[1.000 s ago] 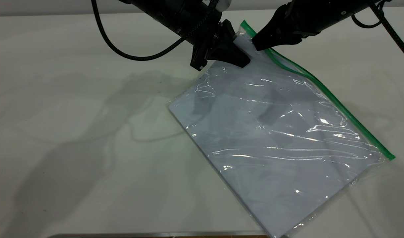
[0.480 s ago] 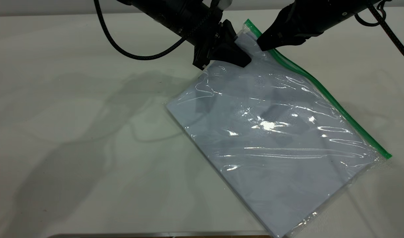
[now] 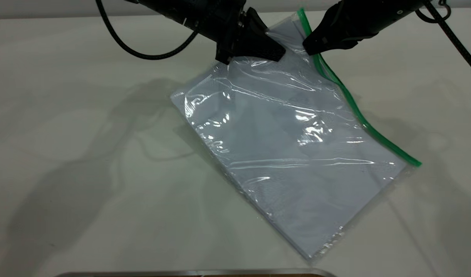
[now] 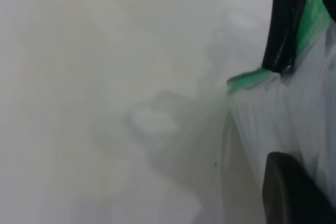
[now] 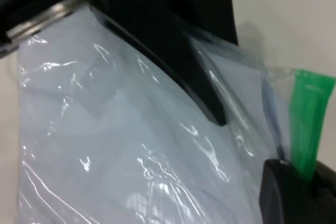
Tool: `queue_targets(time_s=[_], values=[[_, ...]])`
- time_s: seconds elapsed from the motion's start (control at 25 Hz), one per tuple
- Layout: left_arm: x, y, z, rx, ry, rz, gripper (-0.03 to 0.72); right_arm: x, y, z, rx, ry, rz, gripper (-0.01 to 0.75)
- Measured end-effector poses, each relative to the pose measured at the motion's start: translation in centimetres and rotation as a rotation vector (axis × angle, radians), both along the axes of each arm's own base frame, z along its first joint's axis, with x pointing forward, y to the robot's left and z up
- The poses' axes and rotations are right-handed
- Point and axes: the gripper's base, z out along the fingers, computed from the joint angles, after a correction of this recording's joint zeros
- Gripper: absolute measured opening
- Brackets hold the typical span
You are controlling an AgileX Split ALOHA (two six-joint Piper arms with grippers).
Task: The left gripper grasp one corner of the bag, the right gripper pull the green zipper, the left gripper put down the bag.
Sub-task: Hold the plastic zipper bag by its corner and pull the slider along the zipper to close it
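Observation:
The bag [image 3: 289, 146], a clear pouch holding white paper, lies slanted on the white table with its far corner raised. My left gripper [image 3: 274, 52] is shut on that raised corner. One of its black fingers [image 5: 168, 45] presses on the plastic [image 5: 121, 145] in the right wrist view. The green zipper [image 3: 351, 104] runs down the bag's right edge. Near its upper end my right gripper [image 3: 310, 46] is shut on it. The green strip [image 5: 310, 114] passes between its jaws. The left wrist view shows the bag [image 4: 294, 124] and a bit of green strip [image 4: 249, 80].
The left arm's looping black cable [image 3: 143, 50] hangs over the table's far left side. The right arm's cable [image 3: 458, 38] crosses the far right corner. A metal rim [image 3: 189, 272] runs along the table's near edge.
The left gripper has pulled the held corner up and leftward, dragging the whole bag left. The right gripper stayed almost in place, so more green strip now shows beyond it.

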Motion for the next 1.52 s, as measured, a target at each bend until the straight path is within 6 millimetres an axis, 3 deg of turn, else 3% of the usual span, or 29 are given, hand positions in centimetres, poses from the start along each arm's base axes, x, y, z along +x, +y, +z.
queue_targets(time_s=[0.6,1.52], values=[[0.1,0.6,-0.8,-0.008,0.026,0.006,0.053,-0.1,0.0,-2.6,-0.006,0.06,-0.014,0.035],[0.5,1.9,-0.6,-0.032,0.048,0.014,0.053,0.0,0.4,-2.4,0.003,0.057,-0.011,0.043]])
